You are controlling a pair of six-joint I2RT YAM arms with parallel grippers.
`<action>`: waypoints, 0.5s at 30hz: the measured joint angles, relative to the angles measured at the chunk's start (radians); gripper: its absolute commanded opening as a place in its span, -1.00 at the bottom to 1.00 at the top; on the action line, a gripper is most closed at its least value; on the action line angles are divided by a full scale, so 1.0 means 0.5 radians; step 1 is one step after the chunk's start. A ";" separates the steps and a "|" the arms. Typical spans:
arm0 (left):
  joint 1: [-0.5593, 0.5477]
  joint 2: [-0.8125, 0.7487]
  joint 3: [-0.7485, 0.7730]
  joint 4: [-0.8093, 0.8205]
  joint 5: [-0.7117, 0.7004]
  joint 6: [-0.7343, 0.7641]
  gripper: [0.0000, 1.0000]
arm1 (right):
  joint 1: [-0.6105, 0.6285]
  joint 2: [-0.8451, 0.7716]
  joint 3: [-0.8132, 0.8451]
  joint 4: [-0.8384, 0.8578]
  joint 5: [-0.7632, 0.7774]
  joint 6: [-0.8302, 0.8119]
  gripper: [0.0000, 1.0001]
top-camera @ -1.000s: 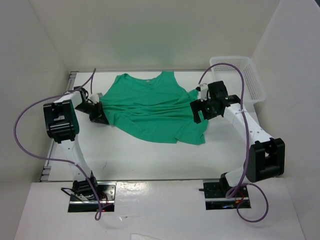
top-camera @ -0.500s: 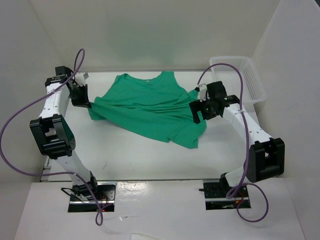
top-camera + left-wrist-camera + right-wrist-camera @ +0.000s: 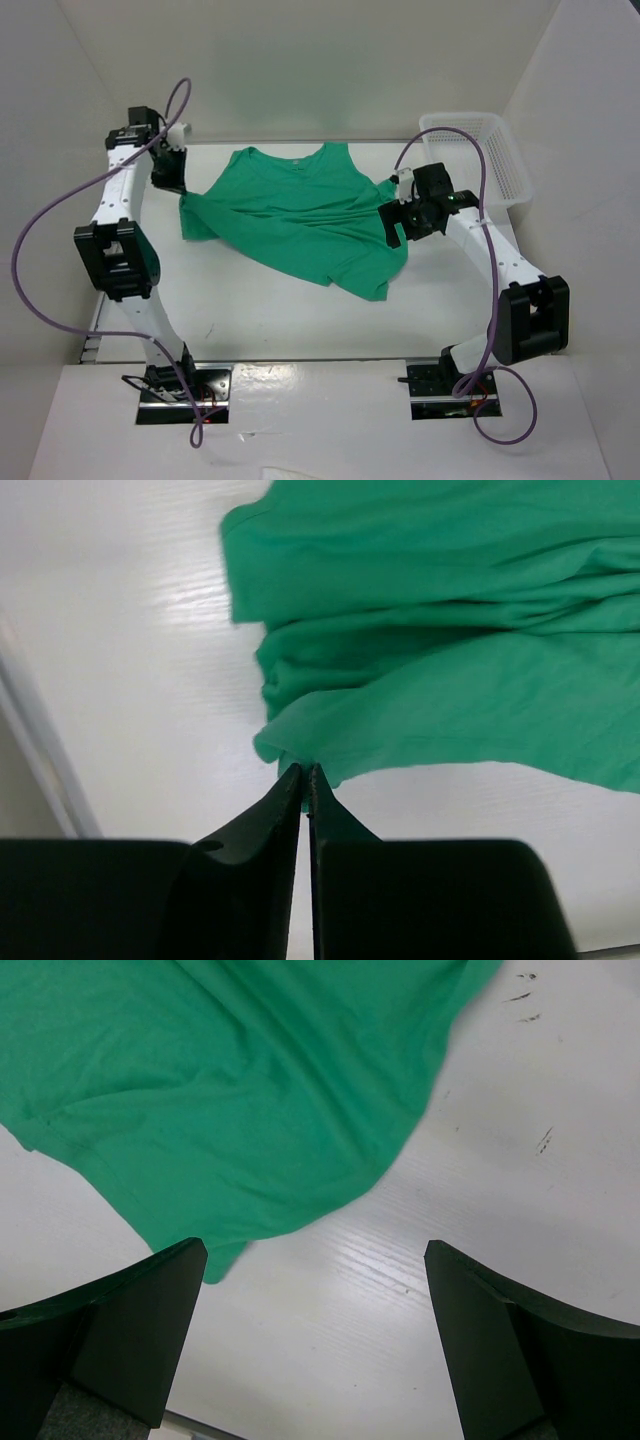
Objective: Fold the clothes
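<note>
**Item: emerald-green T-shirt (image 3: pixel 300 215), short-sleeved, unprinted.** Lies on the white desk (image 3: pixel 260 330) between the two tools, neckline toward the far wall, long creases running across the body. Not yet folded; no layer is turned over on another.

**Left tool (image 3: pixel 170 178).** Raised at the far left corner, with the shirt's left edge just in front of and below its tips. In the wrist view the fingers (image 3: pixel 285 800) stand almost together with only a hairline slit between them, and their tips meet a bunched corner of green cloth. Whether that corner is still pinched or already let go cannot be told.

**Right tool (image 3: pixel 395 225).** Hovers over the shirt's right side, fingers spread wide, grasping nothing. Below it are the hem and bare desk (a few dark scuffs off to its right).

**Change noted.** Over the last second the left arm swung from the near left of the shirt up to the far left, drawing that edge outward. The lower hem corner slid away from the right tool toward the middle, and the left side now lies flatter. The right arm has not moved.

**Reading.** This looks like spreading, not folding. If the left corner is being released, the cloth is nearly laid out for a first fold, though the creases remain.

**Also present:** white mesh basket (image 3: pixel 500 150), beyond the right tool, untouched.
</note>
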 measured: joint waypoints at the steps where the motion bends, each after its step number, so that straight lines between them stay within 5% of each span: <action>1: -0.049 0.040 0.022 0.005 -0.008 0.002 -0.71 | 0.000 0.000 -0.002 -0.001 -0.001 0.000 0.98; 7: -0.359 0.242 -0.002 0.039 -0.035 0.022 -0.26 | 0.011 0.001 -0.003 0.000 -0.002 -0.007 0.98; 15: -0.484 0.251 -0.217 0.185 0.011 -0.011 -0.09 | 0.041 0.040 -0.005 0.000 -0.001 -0.008 0.98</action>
